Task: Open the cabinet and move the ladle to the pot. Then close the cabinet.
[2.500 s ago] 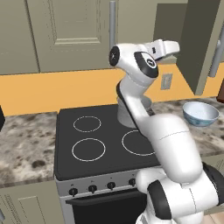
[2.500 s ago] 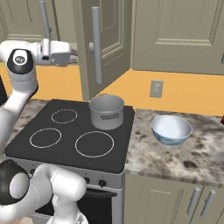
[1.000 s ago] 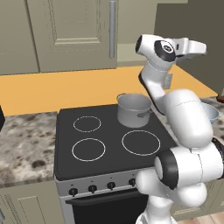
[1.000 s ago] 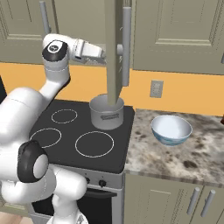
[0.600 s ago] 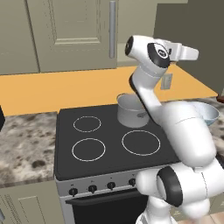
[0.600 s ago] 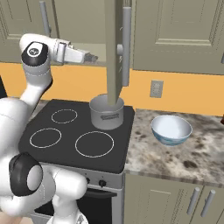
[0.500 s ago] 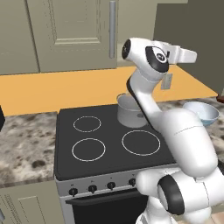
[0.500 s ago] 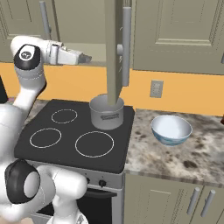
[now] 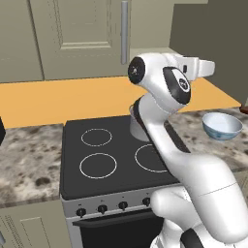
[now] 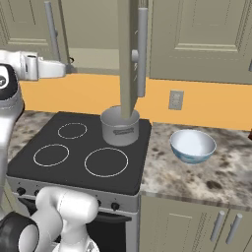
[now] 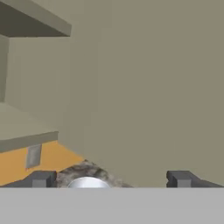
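The cabinet has its right door swung out, edge-on above the pot, with the silver handle facing right. Its left door is closed. My gripper is held level at shelf height in front of the open cabinet, left of the swung door. In the hand view the gripper is open, both fingertips wide apart with nothing between them, facing a greenish-grey panel. The grey pot stands on the stove's back right, partly behind my arm. The ladle is hidden.
A pale-blue bowl sits on the granite counter right of the black stove. A wall outlet is on the orange backsplash. The open door overhangs the pot.
The hand has swung away from the open door toward the cabinet's left side and dropped slightly. The door stays open, and the pot and bowl have not moved.
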Motion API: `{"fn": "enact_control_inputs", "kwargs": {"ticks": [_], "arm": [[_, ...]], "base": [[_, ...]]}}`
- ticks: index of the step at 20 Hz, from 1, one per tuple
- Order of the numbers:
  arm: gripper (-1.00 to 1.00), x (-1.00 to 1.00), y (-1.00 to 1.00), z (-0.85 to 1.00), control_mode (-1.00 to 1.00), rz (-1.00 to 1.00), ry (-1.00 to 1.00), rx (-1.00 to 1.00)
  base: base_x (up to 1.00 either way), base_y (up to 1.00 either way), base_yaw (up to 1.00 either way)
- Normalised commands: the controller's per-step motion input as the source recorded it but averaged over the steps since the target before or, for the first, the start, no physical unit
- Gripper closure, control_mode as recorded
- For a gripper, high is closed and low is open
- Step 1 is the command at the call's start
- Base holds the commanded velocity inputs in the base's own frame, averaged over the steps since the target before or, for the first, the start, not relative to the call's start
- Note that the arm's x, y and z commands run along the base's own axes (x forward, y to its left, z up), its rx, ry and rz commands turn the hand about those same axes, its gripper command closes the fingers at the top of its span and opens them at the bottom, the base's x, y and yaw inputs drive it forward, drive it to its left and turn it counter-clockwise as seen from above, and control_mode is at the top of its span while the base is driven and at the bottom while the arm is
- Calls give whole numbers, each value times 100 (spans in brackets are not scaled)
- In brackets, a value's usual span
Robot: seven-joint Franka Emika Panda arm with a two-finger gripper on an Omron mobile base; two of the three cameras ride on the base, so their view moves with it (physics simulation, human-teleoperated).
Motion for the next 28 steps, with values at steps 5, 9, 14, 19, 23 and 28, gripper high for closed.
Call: {"fn": "enact_control_inputs", "kwargs": {"ticks": [5,9,14,19,23,28], "arm": [[-100,-7,56,4,-100,18,0,0],[-100,0,59,17,-100,9,5,0],[-100,0,49,33,-100,7,7,0],[-100,2,32,39,-100,6,10,0],[-100,0,23,8,-100,13,1,2],[-100,0,21,0,-100,18,-3,7]], "base": [[0,0,0],[0,0,0],[0,0,0],[0,0,0],[0,0,0],[0,0,0]]}}
